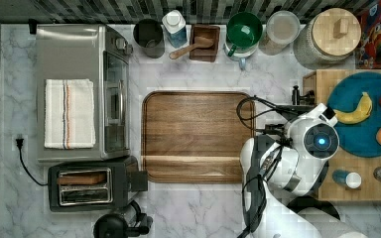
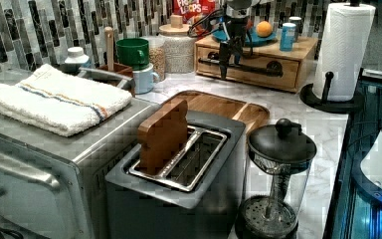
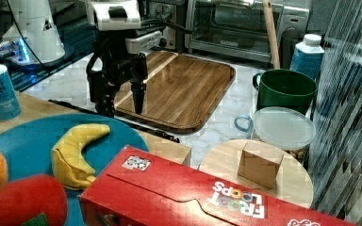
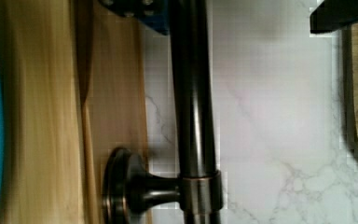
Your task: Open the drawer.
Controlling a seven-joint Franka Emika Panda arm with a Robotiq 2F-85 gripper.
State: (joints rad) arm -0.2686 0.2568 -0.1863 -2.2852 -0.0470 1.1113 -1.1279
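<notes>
The drawer [image 2: 289, 75] is a light wooden front in a low box on the counter, and it looks shut. Its long black bar handle [image 2: 256, 69] runs across the front on black mounts [image 4: 140, 186]. My gripper [image 2: 225, 69] hangs straight down over the handle near its end at the left view's left. It is open. In the wrist view the bar [image 4: 193, 116] passes between the two fingers, one on the drawer [image 4: 116, 93] side and one on the counter side. In the right view the gripper [image 3: 121, 101] straddles the handle [image 3: 155, 133].
A brown wooden tray [image 1: 193, 134] lies on the marble counter in front of the drawer. On the box top sit a blue plate [image 1: 349, 141] with fruit and small jars. A paper towel stand [image 2: 340, 45], toaster [image 2: 179, 164] and glass press [image 2: 278, 174] are nearby.
</notes>
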